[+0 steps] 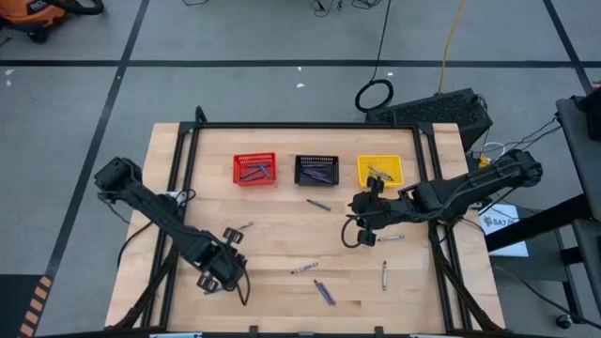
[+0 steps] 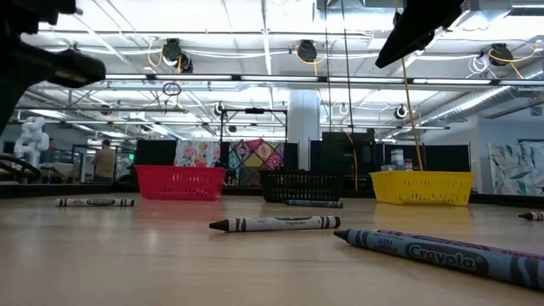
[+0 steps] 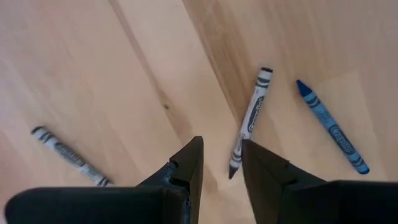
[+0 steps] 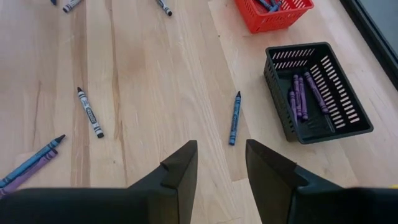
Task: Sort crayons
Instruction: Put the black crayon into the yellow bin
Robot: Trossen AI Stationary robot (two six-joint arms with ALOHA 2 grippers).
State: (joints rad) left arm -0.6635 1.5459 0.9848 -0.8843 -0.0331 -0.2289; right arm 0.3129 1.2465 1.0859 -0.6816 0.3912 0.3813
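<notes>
with both jaws parted and empty, the left end effector [image 3: 221,163] hangs over a thin grey wax crayon [image 3: 250,121] on the pale wooden worktop [image 1: 282,235] and the right end effector [image 4: 221,155] near a blue one [image 4: 234,118]; next likely descend and pinch.

It was a large robotics lab or workshop: an open ceiling with pipes and hanging lights [image 2: 306,51], grey floor marked with black tape [image 1: 122,75], cables [image 1: 374,94] trailing behind the wooden worktop [image 1: 282,253].
</notes>
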